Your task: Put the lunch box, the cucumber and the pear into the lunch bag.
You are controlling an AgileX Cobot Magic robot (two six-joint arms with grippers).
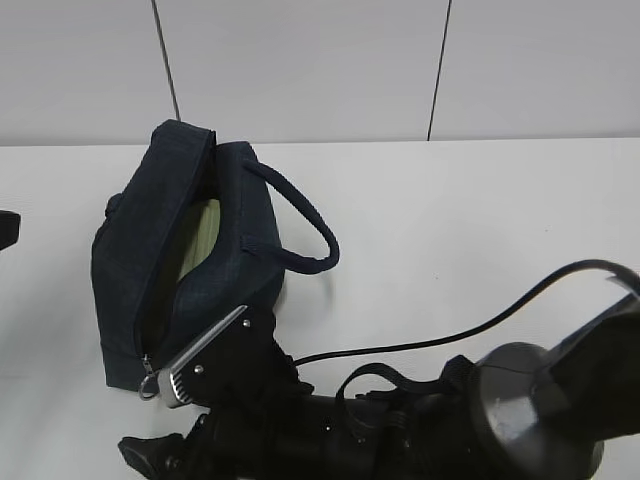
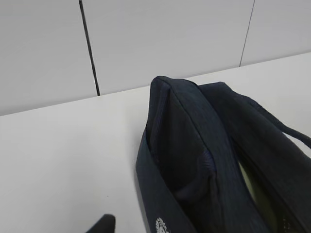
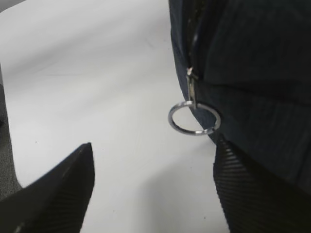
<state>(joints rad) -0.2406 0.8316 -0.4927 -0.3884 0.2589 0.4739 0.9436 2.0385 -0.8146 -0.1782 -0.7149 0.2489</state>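
The navy lunch bag (image 1: pixel 185 270) lies on the white table with its top zipper open. The pale green lid of the lunch box (image 1: pixel 205 235) shows inside it, and a sliver of it also shows in the left wrist view (image 2: pixel 249 183). The cucumber and the pear are out of view. My right gripper (image 3: pixel 154 145) is open at the bag's near end. The silver ring pull (image 3: pixel 194 119) hangs just ahead of its jaws, free of both fingers. Only one fingertip (image 2: pixel 102 224) of my left gripper shows, beside the bag (image 2: pixel 194 145) and holding nothing.
The bag's looped strap handle (image 1: pixel 305 225) arches out to the right. My right arm and its black cable (image 1: pixel 430 340) fill the front right. A white panelled wall (image 1: pixel 320 70) closes the back of the table.
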